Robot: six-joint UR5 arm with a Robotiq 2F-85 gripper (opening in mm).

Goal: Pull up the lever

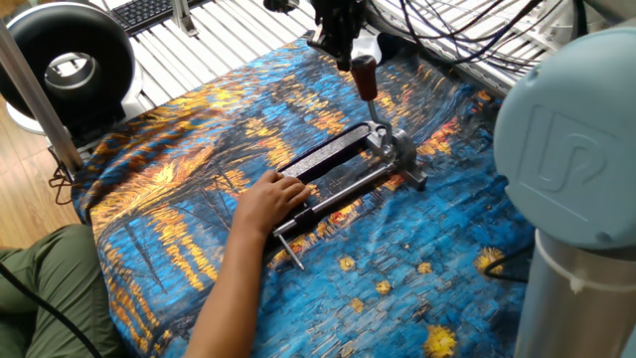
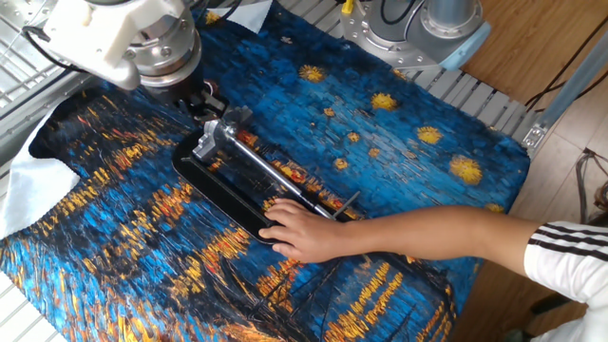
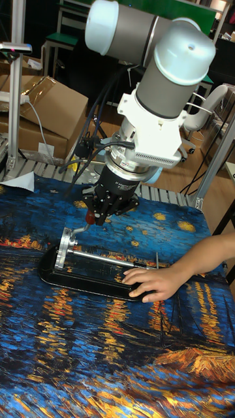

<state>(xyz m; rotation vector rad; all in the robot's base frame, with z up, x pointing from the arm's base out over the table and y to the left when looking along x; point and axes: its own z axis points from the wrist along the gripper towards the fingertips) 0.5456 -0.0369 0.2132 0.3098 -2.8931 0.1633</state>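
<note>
The lever (image 1: 368, 85) is a short silver arm with a reddish-brown knob. It rises steeply from the grey metal head (image 1: 399, 156) of the black clamp (image 1: 323, 159) lying on the painted cloth. My gripper (image 1: 352, 57) comes down from above and is shut against the side of the knob. In the tall fixed view the gripper (image 3: 98, 214) is beside the knob just above the clamp head (image 3: 65, 248). In the other fixed view the gripper (image 2: 198, 95) is mostly hidden under the wrist. A person's hand (image 1: 268, 199) presses the clamp's far end down.
A thin screw rod with a small crossbar (image 1: 290, 249) runs along the clamp beside the person's hand. The person's arm (image 2: 446, 233) reaches across the cloth. A black ring light (image 1: 68, 62) stands at the left. Cables (image 1: 447, 30) hang behind the gripper.
</note>
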